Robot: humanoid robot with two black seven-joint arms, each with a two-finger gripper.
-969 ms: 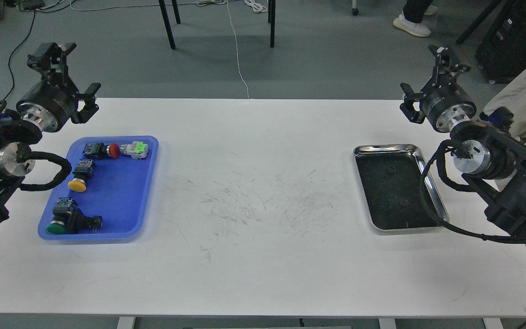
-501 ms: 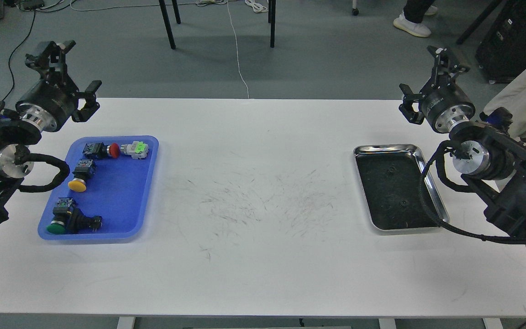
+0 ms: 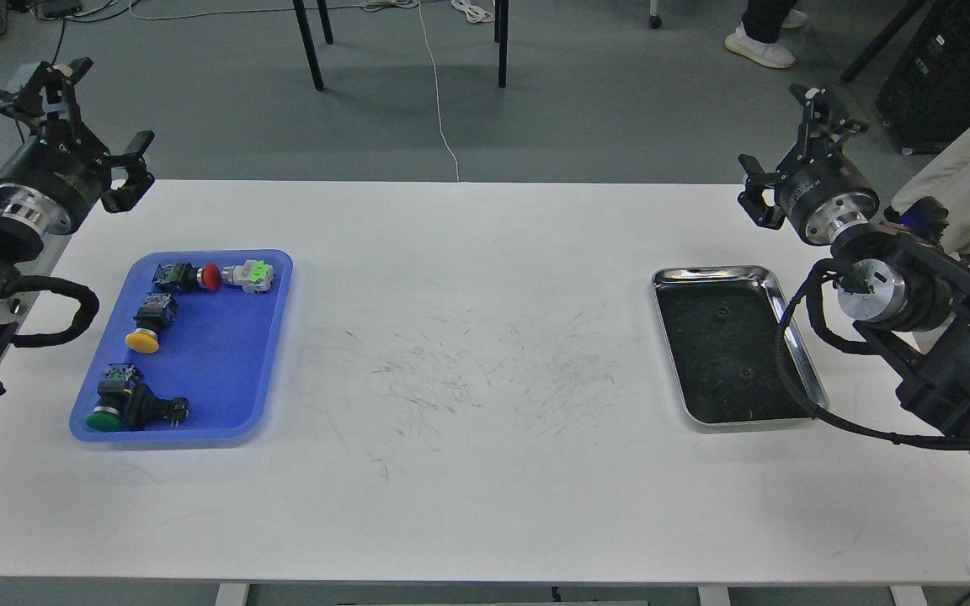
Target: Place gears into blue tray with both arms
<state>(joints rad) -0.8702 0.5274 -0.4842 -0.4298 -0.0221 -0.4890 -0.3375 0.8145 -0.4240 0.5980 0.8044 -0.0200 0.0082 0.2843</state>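
Note:
Two tiny black gears, one (image 3: 719,316) farther and one (image 3: 742,375) nearer, lie on the dark floor of a silver metal tray (image 3: 803,362) at the right of the table. At the left lies the blue tray (image 3: 215,362). My left gripper (image 3: 89,118) hangs open and empty above the table's far left corner, beyond the blue tray. Past the silver tray's far right corner, my right gripper (image 3: 788,139) is likewise open and empty, well above the gears.
The blue tray holds push-button switches: a red-capped one (image 3: 197,276), a green-and-white one (image 3: 250,274), a yellow-capped one (image 3: 148,326) and a green-capped one (image 3: 119,406). Chair legs, cables and a person's feet are on the floor beyond the white table (image 3: 468,370).

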